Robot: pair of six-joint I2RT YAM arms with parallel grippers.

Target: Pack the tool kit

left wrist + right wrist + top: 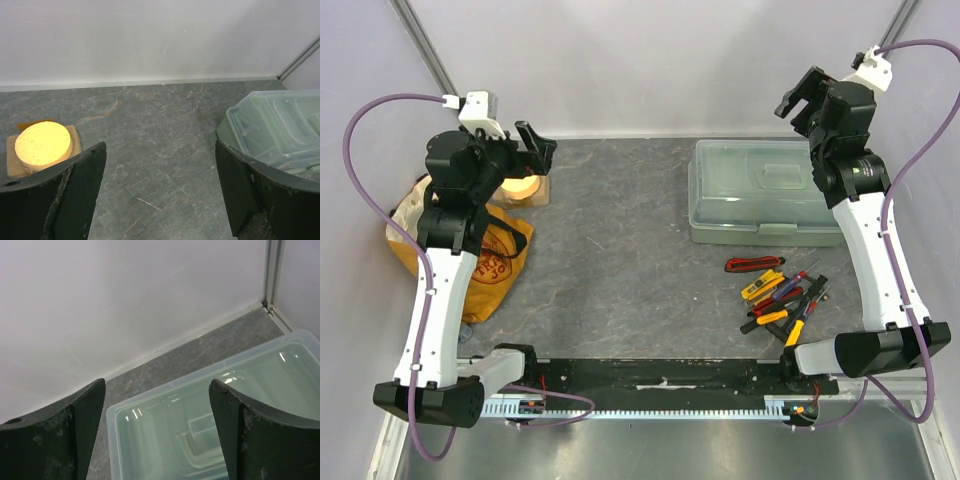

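Note:
The pale sage-green toolbox (765, 203) sits closed at the back right of the table, its translucent lid down. It also shows in the left wrist view (280, 130) and the right wrist view (210, 430). Several small hand tools (782, 300) with red, yellow, blue and black handles lie in a loose pile in front of it. My right gripper (800, 103) is open and empty, raised above the toolbox's far right end. My left gripper (537, 148) is open and empty, raised at the back left.
A yellow-orange cloth bag (480, 255) lies at the left edge. A round yellow sponge on a small wooden block (523, 186) sits at the back left, seen also in the left wrist view (43, 145). White walls close the back and sides.

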